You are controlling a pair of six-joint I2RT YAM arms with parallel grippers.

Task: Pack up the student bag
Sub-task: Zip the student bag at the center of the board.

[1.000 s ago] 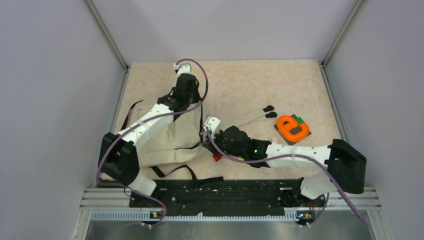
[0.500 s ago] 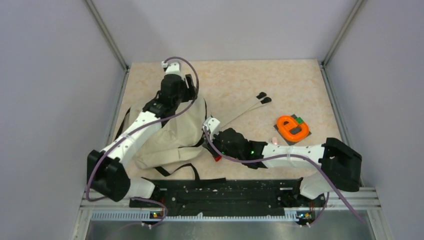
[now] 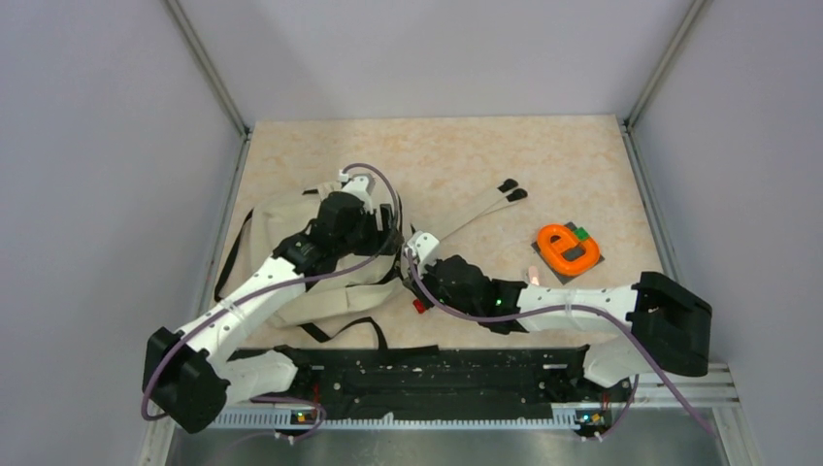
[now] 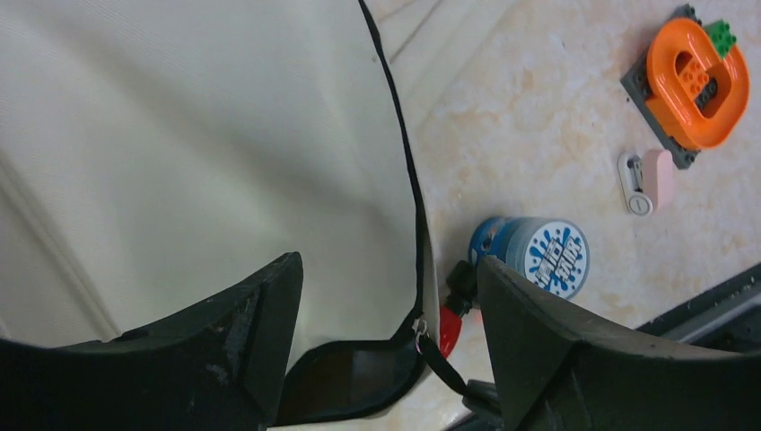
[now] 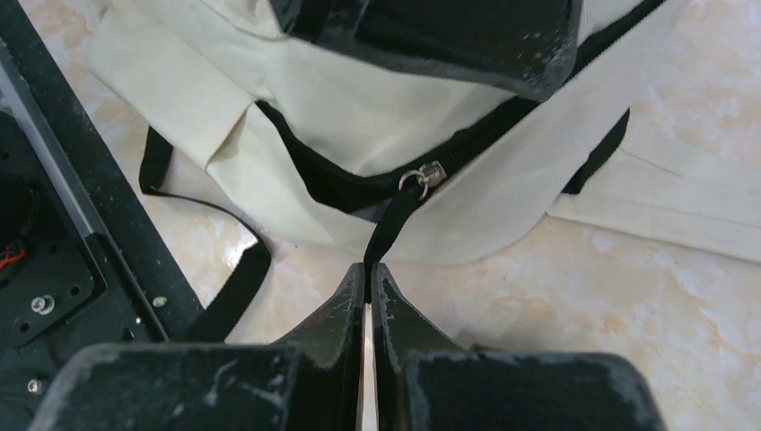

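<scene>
The student bag (image 3: 281, 216) is a beige canvas backpack lying flat at the table's left. In the left wrist view, cream fabric (image 4: 179, 135) fills the left half of the frame, with a dark zip opening (image 4: 350, 377) near its lower edge. My left gripper (image 3: 369, 233) hovers open over that opening, fingers (image 4: 260, 332) wide apart and empty. My right gripper (image 5: 368, 269) is shut on the black pull strap (image 5: 390, 220), which runs taut to the metal zipper ring (image 5: 415, 180). In the top view, the right gripper (image 3: 410, 274) sits at the bag's right edge.
A blue tub with a white printed lid (image 4: 538, 256) and a red-tipped item (image 4: 449, 328) lie beside the bag's corner. An orange toy on a grey plate (image 3: 568, 248) and a small pink-and-white piece (image 4: 646, 175) lie to the right. Shoulder straps with black tips (image 3: 510, 189) trail right.
My left gripper has opened, let go of the bag's far edge and drawn back toward the zip opening. The raised fabric has dropped flat. The right gripper keeps its hold.
</scene>
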